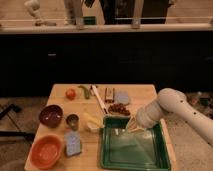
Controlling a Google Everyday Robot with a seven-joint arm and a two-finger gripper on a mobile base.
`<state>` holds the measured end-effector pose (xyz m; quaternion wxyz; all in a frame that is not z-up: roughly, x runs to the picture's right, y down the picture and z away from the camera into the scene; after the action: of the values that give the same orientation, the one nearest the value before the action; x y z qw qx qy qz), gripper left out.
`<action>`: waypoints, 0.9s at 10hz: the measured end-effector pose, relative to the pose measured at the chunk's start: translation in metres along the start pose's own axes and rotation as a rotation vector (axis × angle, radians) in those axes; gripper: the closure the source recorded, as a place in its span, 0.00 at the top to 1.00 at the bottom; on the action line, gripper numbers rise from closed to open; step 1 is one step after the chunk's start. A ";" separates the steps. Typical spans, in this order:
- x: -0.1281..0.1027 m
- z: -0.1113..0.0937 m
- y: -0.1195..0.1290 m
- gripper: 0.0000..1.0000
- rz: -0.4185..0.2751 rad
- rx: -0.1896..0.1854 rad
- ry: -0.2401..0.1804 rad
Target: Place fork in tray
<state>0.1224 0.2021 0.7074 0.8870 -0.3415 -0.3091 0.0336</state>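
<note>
Seen from above: wooden table before a dark counter, with white arm reaching in from the right. Nearest on the table, green tray, largest thing there, shallow, with raised rim. Over its far right part, gripper, pointing down and left, fingers closed together. Cannot tell whether something slim is pinched there; fork not to be made out for sure, only a pale small glint above the tray floor at the gripper's tip. Left of the tray, orange bowl at the near corner, dark purple bowl behind it, well apart from the gripper. Between bowls and tray, blue sponge, small metal cup and yellow item touching the tray's left far corner. Just behind the tray, reddish food, near the gripper. Long pale stick lying diagonally from the far side toward the tray. Further back, tomato, green vegetable, brown block and grey pad.
</note>
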 end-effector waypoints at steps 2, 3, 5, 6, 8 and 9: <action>0.003 0.017 0.009 0.00 -0.007 -0.024 0.007; 0.008 0.025 0.014 0.00 0.002 -0.031 0.012; 0.019 0.038 0.023 0.00 0.021 -0.053 0.022; 0.025 0.044 0.024 0.00 0.031 -0.065 0.029; 0.033 0.046 0.022 0.00 0.050 -0.067 0.035; 0.040 0.047 0.021 0.00 0.067 -0.068 0.037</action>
<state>0.1316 0.2561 0.7425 0.8788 -0.3820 -0.2821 0.0463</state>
